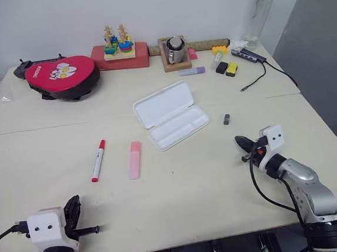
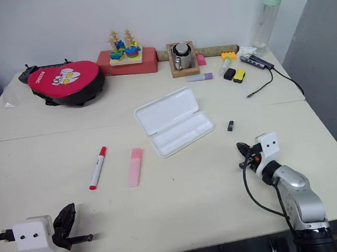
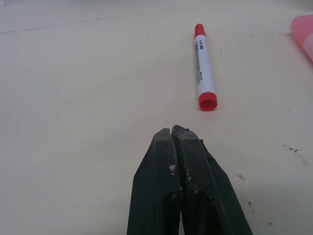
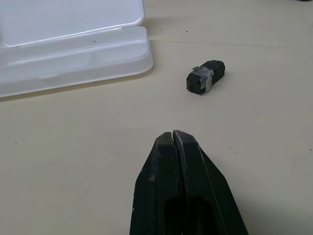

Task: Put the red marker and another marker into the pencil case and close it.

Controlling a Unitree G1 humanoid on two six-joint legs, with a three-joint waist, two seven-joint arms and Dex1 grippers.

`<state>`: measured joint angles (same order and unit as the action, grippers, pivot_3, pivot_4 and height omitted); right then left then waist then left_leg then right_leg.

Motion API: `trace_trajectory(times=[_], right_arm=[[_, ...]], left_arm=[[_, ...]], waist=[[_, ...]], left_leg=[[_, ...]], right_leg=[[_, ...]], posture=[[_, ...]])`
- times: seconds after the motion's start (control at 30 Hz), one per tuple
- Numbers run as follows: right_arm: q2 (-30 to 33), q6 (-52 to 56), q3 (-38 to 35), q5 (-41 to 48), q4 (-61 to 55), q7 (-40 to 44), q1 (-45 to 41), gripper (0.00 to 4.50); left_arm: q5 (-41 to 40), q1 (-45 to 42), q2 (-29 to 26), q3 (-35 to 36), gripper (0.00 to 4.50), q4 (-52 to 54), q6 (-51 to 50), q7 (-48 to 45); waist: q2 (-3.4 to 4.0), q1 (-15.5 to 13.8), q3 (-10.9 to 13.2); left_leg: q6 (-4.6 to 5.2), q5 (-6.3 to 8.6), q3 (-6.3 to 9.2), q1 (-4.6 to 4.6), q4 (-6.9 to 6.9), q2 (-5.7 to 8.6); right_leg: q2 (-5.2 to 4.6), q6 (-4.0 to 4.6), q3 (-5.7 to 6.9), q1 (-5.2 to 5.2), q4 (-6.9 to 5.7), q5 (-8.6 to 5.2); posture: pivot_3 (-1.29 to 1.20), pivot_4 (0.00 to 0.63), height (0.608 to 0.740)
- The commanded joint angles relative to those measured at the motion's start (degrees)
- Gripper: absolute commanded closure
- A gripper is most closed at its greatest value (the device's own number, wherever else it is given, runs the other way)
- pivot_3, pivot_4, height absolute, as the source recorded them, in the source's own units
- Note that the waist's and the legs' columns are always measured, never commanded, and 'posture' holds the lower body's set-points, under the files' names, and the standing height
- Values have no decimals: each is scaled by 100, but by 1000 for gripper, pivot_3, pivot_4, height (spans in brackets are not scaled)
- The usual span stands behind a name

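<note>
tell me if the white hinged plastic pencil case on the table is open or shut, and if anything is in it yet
Open and empty: the white hinged plastic pencil case lies with its lid folded back flat and its shallow tray bare.

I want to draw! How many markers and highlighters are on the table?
3: red marker and pink highlighter lie side by side near the front; purple marker lies at the back. Others may be hidden.
</note>
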<state>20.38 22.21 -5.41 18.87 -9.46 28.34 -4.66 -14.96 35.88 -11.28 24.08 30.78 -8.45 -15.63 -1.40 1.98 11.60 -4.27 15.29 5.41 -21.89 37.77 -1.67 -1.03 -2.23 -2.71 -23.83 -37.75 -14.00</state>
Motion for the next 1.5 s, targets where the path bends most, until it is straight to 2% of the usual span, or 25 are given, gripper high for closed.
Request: trace_trajectory(times=[0.03,0.2,0.4,0.5,0.57,0.67,1.13,1.2,1.33,1.5], right_arm=[[75,167,-113,110,-309,-48,-73,4500],[244,518,-171,241,-398,31,-203,4500],[658,637,-129,421,-435,484,-445,4500],[801,702,-100,480,-416,646,-588,4500],[855,793,-91,549,-392,757,-671,4500],[905,775,-71,592,-378,863,-710,4023],[1014,699,1,535,-412,1165,-623,490],[1105,555,78,440,-395,1309,-639,41],[1295,394,233,324,-306,1543,-744,41],[1637,-135,930,-38,259,2536,-1639,41]], left_arm=[[30,27,-64,35,4391,73,7,1],[-438,37,-215,230,4391,203,-185,-264],[-1255,-15,-768,750,4391,347,-852,-568],[-1589,12,-969,874,3972,441,-1018,-772],[-1683,21,-1032,898,3532,472,-1106,-812],[-1685,37,-1057,881,2936,534,-1173,-811],[-1693,40,-1073,814,21,764,-1440,-780],[-1639,45,-1100,809,0,790,-1454,-788],[-1735,52,-1167,816,0,877,-1639,-766],[-2374,-67,-1735,1050,0,1141,-2156,-1079]], waist=[[0,0,0],[0,2,0],[0,4,0],[0,3,0],[0,2,0],[0,1,0],[0,0,0],[0,0,0],[0,0,0],[1,19,4]], left_leg=[[0,0,0,0,0,0],[0,0,0,0,0,0],[0,0,2,1,0,-1],[0,0,-1,0,0,-1],[0,0,-1,0,0,-1],[0,0,0,1,-1,-1],[0,0,-1,0,0,-1],[0,0,-1,1,0,-1],[0,0,-1,1,0,-1],[0,0,-3,5,4,-1]], right_leg=[[0,0,0,0,0,0],[0,0,0,0,0,0],[0,0,2,-1,-1,0],[0,0,0,-1,1,0],[0,0,0,-1,1,0],[0,0,1,-1,0,0],[0,0,1,0,0,0],[0,0,1,0,0,0],[0,0,1,0,0,0],[0,3,0,-2,-6,2]], posture=[[0,150,740],[0,150,740],[0,150,740],[0,150,740],[0,150,740],[0,150,740],[0,150,740],[0,150,740],[0,150,740],[0,150,740]])
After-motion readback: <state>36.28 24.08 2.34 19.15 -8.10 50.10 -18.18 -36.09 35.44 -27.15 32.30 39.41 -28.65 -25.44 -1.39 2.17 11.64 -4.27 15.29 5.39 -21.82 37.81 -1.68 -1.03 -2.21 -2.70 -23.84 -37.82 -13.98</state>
